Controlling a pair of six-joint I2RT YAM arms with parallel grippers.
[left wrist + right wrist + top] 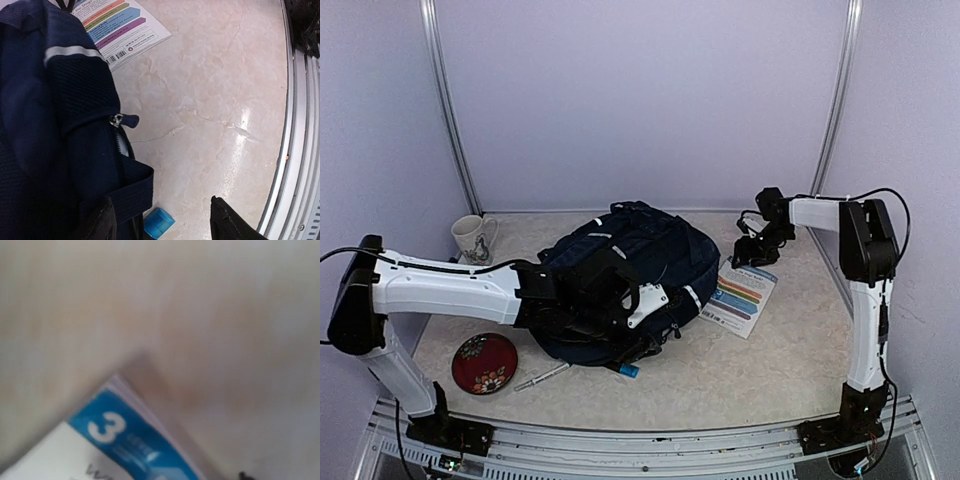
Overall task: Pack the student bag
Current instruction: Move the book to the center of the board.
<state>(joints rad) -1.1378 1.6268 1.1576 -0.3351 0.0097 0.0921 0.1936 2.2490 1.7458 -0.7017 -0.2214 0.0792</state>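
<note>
Blur and occlusion
Right wrist view all blur, booklet (115, 440) cropped; blue item (159, 223) half under student bag (50, 125).

My top view looks down from behind; both wrist cameras sit close, sharing the booklet (740, 298) at four o'clock.

Counted on the counter (780, 370): one bag (630, 250), one mug (472, 238), one red patterned dish (484, 362), one pen (542, 377), one booklet (745, 298), one small blue piece (628, 370) of uncertain kind. Besides those, two arms: left arm (440, 288), right arm (868, 270).
</note>
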